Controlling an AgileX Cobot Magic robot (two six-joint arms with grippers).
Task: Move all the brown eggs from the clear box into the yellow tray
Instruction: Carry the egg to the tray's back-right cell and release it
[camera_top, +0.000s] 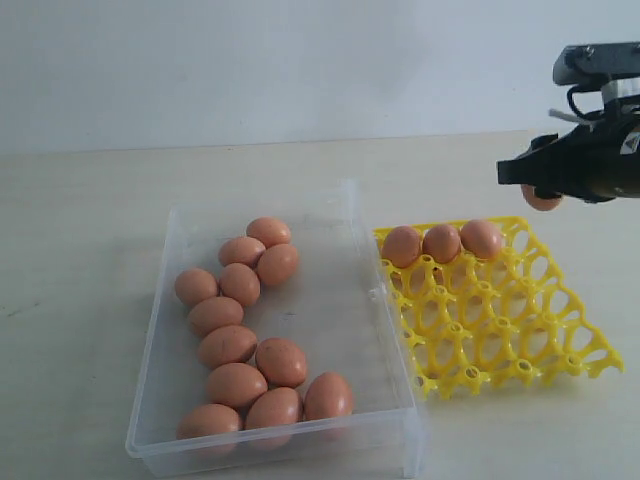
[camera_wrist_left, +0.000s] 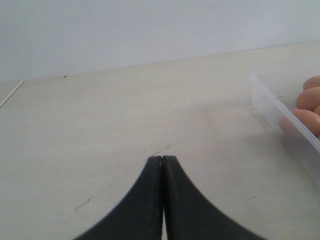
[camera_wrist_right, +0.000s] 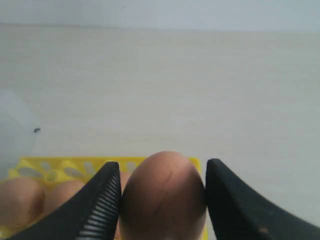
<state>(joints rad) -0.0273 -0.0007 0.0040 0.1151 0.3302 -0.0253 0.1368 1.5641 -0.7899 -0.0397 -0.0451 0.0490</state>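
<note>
The right gripper (camera_top: 541, 192) is clamped on one brown egg (camera_wrist_right: 163, 200). The egg sits upright between the two black fingers (camera_wrist_right: 230, 200), which press on it from either side, and its rounded end stands just past the fingertips. In the exterior view this gripper hangs in the air, with the egg showing under its jaws. Directly below the jaws lies the far edge of the yellow tray (camera_top: 500, 310). Bare table (camera_wrist_left: 100, 125) stretches out ahead of the fingertips.

Three eggs already sit side by side in the tray's far row (camera_top: 441, 242), below the jaws and to their box-ward side. The other cups of the tray hold nothing.

The clear box (camera_top: 170, 300) lies just beside the tray, on the side away from the right gripper. Twelve brown eggs (camera_top: 239, 330) rest in it, in a loose string from its far end to its near wall, many of them touching.

The left gripper (camera_wrist_left: 161, 160) has its jaws pressed together with nothing between them. It is well above bare table, and its tips point across the tabletop. Ahead of these jaws and off to one side, a wall of the clear box shows, with a few eggs behind it, well apart from the tips.
</note>
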